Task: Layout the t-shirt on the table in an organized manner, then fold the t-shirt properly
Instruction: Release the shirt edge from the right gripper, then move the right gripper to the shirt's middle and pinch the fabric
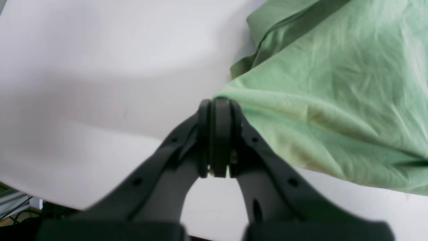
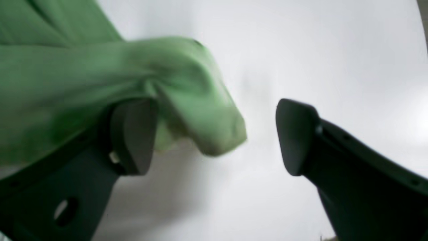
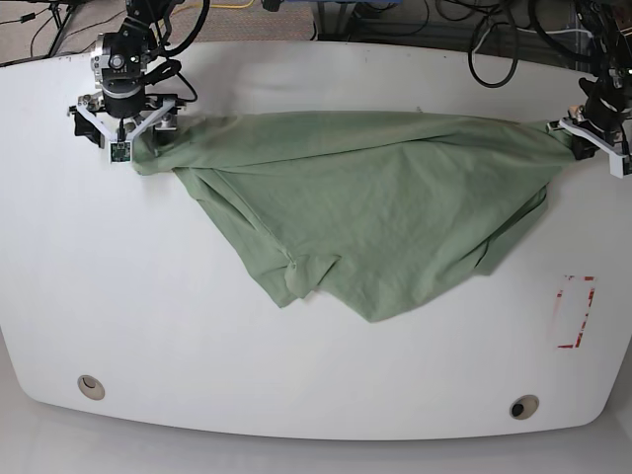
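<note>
The sage-green t-shirt [image 3: 365,197] lies stretched across the far half of the white table [image 3: 197,346], pulled wide between both grippers, with a bunched triangle hanging toward the front. My left gripper [image 3: 585,138] is at the shirt's right corner; in the left wrist view the gripper [image 1: 217,100] is shut, pinching the t-shirt's [image 1: 334,83] edge over the table [image 1: 100,67]. My right gripper [image 3: 128,133] is at the shirt's left corner. In the right wrist view the gripper [image 2: 214,137] is open, and a blurred fold of the t-shirt [image 2: 67,73] drapes over one finger [image 2: 133,134].
A red-outlined rectangle mark [image 3: 576,311] is on the table at the right. Two grommet holes [image 3: 91,386] [image 3: 524,406] sit near the front edge. Cables [image 3: 494,39] lie beyond the table's far edge.
</note>
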Available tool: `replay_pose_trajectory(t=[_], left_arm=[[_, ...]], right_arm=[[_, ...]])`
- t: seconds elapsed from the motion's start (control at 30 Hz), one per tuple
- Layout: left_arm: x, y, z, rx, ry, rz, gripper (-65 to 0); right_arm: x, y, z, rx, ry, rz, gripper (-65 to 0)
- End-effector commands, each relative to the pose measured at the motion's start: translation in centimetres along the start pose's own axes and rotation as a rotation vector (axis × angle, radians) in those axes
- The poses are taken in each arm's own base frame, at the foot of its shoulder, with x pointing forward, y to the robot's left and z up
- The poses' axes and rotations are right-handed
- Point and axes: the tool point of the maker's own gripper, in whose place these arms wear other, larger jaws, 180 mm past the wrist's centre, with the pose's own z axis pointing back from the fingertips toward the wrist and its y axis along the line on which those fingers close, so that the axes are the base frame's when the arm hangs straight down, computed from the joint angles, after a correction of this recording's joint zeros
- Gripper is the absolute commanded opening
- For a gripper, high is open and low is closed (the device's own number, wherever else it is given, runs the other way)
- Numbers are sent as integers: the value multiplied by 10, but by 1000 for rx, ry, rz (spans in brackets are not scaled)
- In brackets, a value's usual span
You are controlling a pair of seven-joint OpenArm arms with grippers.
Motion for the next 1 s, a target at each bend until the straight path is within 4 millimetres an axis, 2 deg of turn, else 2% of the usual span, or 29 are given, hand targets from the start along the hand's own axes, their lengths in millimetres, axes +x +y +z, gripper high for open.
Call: replay_pose_trajectory(t=[0.0,0.17,0.37,0.47,0.7,0.97], left_arm=[[14,3,4,7,-43,-21,-650],[14,3,5,6,-43,-21,-650],[14,2,5,3,-39,-21,-650],[11,2,4,2,-18,-22,-650],[12,1,3,-1,-6,-20,-650],[15,0,2,-3,-13,-19,-650]], right_arm=[[0,5,9,24,-18,24,-116],[1,22,17,103,-27,78,-117],[7,38,18,164,-46,103,-117],[24,48,17,203,-97,96,-117],[61,45,18,212,-202,86,-117],[104,61,15,253,-304,140,-117]])
